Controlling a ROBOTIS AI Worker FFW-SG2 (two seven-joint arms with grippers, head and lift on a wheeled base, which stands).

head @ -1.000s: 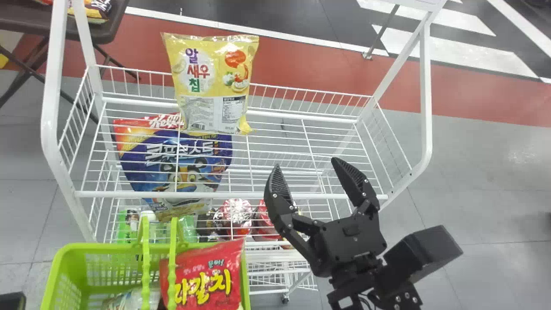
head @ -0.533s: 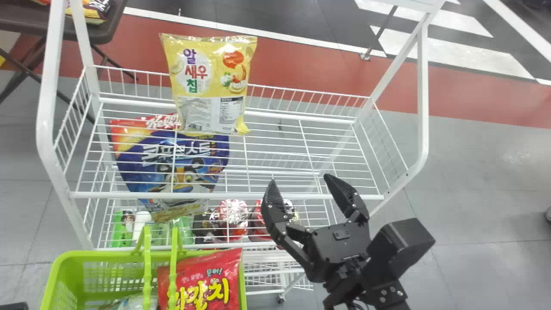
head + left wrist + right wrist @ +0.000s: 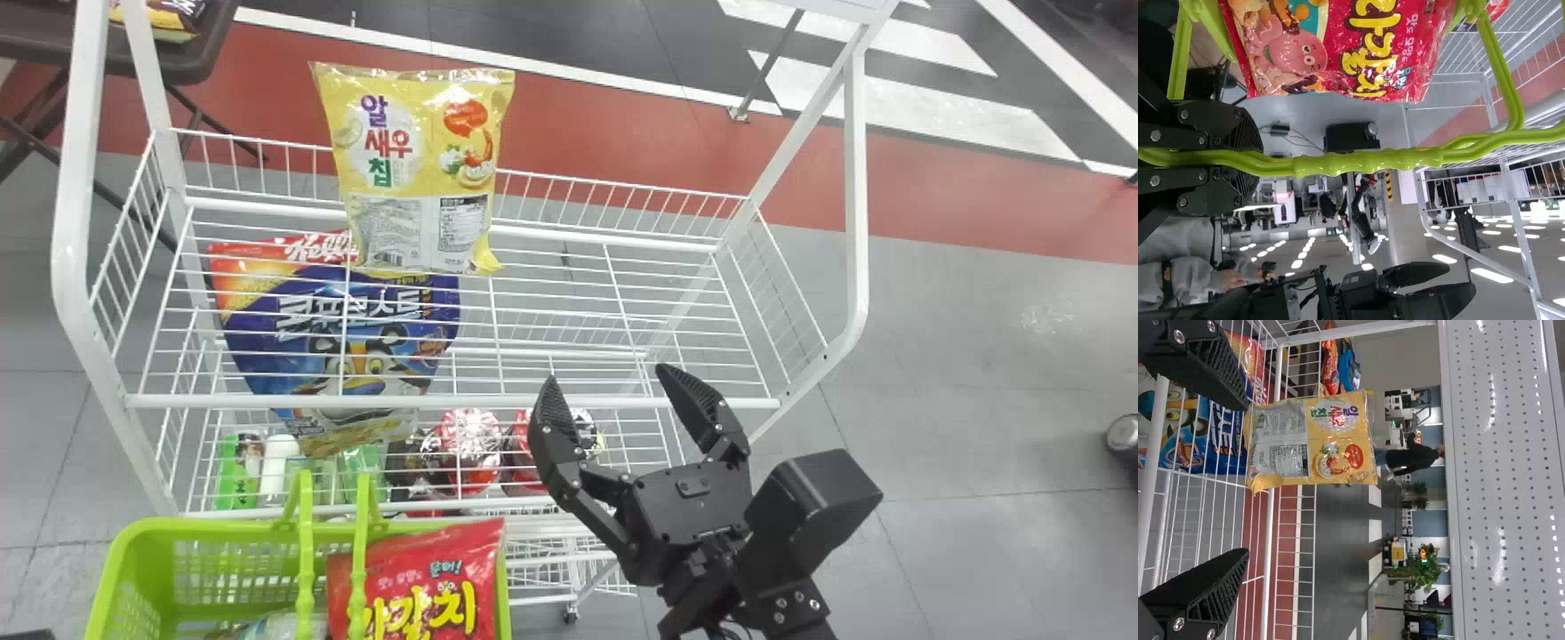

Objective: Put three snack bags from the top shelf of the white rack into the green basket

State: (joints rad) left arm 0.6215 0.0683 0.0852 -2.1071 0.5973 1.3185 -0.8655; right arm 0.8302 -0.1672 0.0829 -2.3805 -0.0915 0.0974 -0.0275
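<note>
Right hand [image 3: 607, 375]: fingers wide, nothing between them. It points away from us, tips just past the top shelf's front rail [image 3: 444, 403] in the head view, right of the yellow snack bag [image 3: 413, 169].
Left hand [image 3: 1248, 159]: closed on the green basket's handle [image 3: 1365, 162].
Yellow bag stands upright at the back left of the white rack's top shelf, by the back rail [image 3: 622, 241]. Blue cereal bag [image 3: 347, 333] shows through the wires. Red snack bag [image 3: 418, 578] is in the green basket [image 3: 133, 578].
Front rail lies across our line to the shelf.
Vs 1.0 s ago: right hand is back nearer the front rail, still wide; rack sits further left in our head view.
</note>
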